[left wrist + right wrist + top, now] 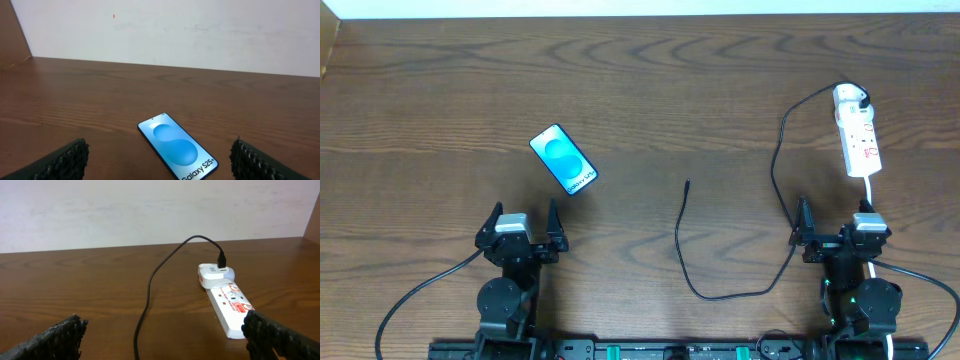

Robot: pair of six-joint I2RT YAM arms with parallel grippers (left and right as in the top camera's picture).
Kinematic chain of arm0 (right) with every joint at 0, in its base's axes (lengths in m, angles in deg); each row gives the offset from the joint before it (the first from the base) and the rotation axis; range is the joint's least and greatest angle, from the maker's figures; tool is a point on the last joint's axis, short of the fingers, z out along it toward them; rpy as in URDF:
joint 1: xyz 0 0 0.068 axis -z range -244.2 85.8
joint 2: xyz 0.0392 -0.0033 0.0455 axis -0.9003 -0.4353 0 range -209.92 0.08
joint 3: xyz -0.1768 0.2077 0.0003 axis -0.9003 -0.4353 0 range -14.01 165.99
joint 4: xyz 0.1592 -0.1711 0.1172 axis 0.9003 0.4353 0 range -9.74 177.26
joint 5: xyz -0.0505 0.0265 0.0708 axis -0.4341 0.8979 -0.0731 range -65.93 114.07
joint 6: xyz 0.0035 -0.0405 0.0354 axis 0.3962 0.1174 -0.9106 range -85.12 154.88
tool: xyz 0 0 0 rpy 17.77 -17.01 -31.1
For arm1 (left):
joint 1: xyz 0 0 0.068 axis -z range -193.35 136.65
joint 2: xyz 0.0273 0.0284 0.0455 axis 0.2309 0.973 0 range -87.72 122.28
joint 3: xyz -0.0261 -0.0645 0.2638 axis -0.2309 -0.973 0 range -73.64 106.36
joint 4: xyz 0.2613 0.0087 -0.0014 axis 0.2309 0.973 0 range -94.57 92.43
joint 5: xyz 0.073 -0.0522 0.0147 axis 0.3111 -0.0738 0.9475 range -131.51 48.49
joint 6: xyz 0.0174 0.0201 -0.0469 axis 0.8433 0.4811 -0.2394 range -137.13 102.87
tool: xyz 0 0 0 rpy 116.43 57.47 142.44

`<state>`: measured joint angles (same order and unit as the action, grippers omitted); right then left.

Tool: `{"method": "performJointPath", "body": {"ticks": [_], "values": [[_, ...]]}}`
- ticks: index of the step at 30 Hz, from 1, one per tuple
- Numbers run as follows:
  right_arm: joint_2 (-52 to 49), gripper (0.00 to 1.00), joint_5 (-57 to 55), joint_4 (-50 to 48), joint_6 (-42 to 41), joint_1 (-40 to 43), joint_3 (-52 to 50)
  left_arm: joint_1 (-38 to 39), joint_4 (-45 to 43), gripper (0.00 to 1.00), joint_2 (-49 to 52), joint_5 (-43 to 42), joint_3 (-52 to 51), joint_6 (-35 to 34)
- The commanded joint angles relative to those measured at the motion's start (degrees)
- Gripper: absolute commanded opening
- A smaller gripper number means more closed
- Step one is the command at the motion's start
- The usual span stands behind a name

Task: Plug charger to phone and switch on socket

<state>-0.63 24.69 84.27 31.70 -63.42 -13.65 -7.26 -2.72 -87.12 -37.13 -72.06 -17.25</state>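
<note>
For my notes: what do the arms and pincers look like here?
The left arm and right arm are black with round joints. The left pincer and right pincer each carry a pale grey block and black fingers with knobbly pads. Black cables loop from both bases.

We see the phone (177, 150) cut off at its near corner by the left wrist view's bottom edge. The charger (210, 275) cable leaves the right wrist view below. The socket (860, 140) switches are too small to read.
</note>
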Motion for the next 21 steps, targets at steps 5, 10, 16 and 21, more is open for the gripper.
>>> {"method": "performJointPath", "body": {"ticks": [5,10,16,21], "values": [[0.33,0.99,0.33,0.26,0.68,-0.66,-0.07,-0.28,-2.62,0.90,-0.37,0.70,-1.25,0.33],[0.33,0.99,0.33,0.26,0.68,-0.66,-0.07,-0.28,-3.08,0.91,-0.37,0.68,0.35,0.31],[0.33,0.99,0.33,0.26,0.68,-0.66,-0.07,-0.28,-1.97,0.90,-0.35,0.50,3.87,0.33],[0.33,0.99,0.33,0.26,0.68,-0.66,-0.04,-0.28,1.64,0.90,1.86,0.55,9.44,0.57]]}}
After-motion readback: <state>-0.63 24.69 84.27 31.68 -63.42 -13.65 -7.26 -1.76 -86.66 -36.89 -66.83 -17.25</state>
